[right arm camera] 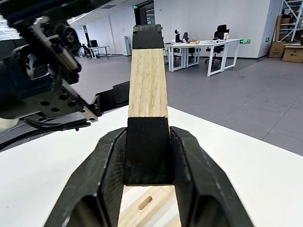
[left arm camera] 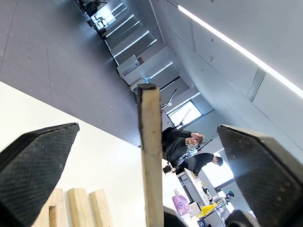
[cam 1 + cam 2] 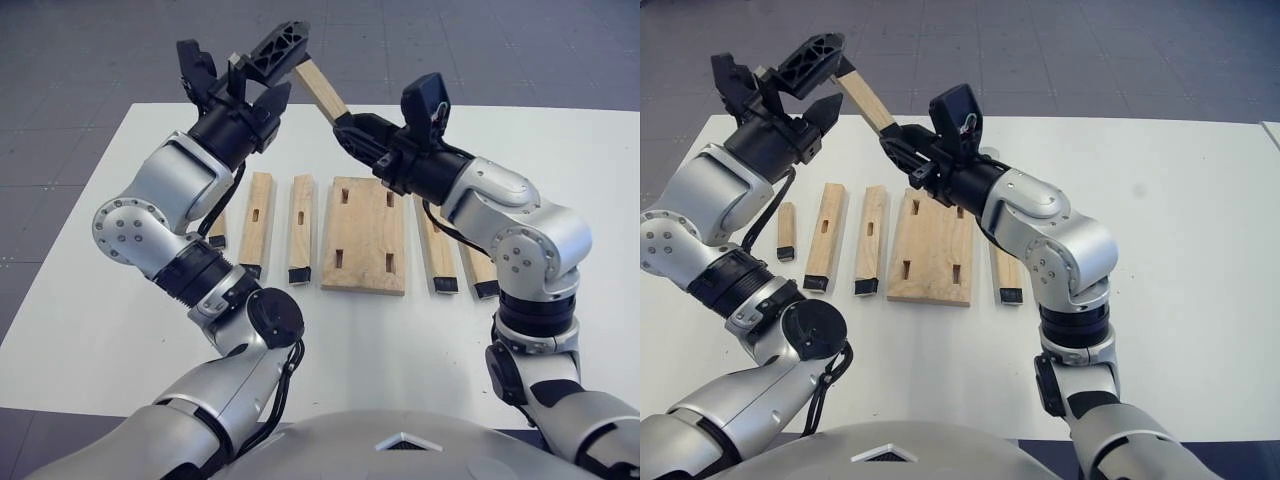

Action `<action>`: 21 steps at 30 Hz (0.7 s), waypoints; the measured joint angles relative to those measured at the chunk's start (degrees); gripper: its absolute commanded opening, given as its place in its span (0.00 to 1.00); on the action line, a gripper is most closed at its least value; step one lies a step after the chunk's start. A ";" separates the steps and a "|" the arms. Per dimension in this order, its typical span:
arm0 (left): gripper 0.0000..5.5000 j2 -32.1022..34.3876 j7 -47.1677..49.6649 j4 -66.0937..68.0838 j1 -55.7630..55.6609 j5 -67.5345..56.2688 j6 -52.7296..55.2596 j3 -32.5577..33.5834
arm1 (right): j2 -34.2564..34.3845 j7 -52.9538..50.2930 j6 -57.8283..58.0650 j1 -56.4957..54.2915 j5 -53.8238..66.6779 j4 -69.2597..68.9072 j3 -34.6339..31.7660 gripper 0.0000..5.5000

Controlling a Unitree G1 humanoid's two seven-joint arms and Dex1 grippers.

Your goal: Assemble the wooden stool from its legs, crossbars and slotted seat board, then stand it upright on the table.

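While the right claw (image 3: pixel 350 128) is clamped on its black lower end, the wooden leg (image 3: pixel 322 90) hangs in the air above the far part of the white surface (image 3: pixel 560 150), tilted up and away toward the robot's left. The leg's upper end, also capped in black, sits just beyond the fingertips of the left claw (image 3: pixel 292 65), which are spread wide apart. In the left wrist view the leg appears edge-on between the pads (image 2: pixel 38 156) with a gap on each side, touching neither.

Below the raised leg, the seat board (image 3: pixel 365 235) lies flat on the surface with its four slots facing up. To its left lie a short piece (image 3: pixel 217 230) and two longer pieces (image 3: pixel 257 222), each with a slot and a black near end, set side by side and apart. To its right, two more pieces (image 3: pixel 437 255) lie partly hidden under the right arm.
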 measured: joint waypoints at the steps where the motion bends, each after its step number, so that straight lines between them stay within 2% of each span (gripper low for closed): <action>1: 0.99 -0.01 1.65 0.70 0.01 -2.12 -1.11 -0.43 | 0.36 0.01 0.01 0.00 0.02 -0.26 0.51 0.23; 4: 0.99 -0.02 6.30 2.03 0.17 -8.29 -3.86 -2.95 | 1.21 0.12 0.05 0.00 0.18 -0.64 1.69 0.23; 8: 0.89 0.03 12.47 2.47 2.62 -18.67 -7.52 -9.19 | 1.34 0.34 0.03 -0.04 0.16 -0.62 2.31 0.23; 10: 0.83 0.76 15.95 1.40 8.07 -26.08 -8.05 -14.43 | 0.74 0.81 0.02 -0.08 0.07 -0.49 2.33 0.23; 12: 0.77 4.46 19.60 0.31 12.67 -33.55 -9.95 -19.66 | -0.63 1.72 0.01 -0.08 0.02 -0.48 2.03 0.23; 16: 0.65 12.24 24.20 -0.34 15.68 -42.00 -17.08 -25.64 | -2.78 2.48 0.01 0.05 -0.13 -0.55 1.42 0.23; 21: 0.51 16.57 26.69 -0.33 17.08 -43.10 -26.88 -29.41 | -3.43 2.46 0.05 0.64 -0.09 -0.85 1.37 0.23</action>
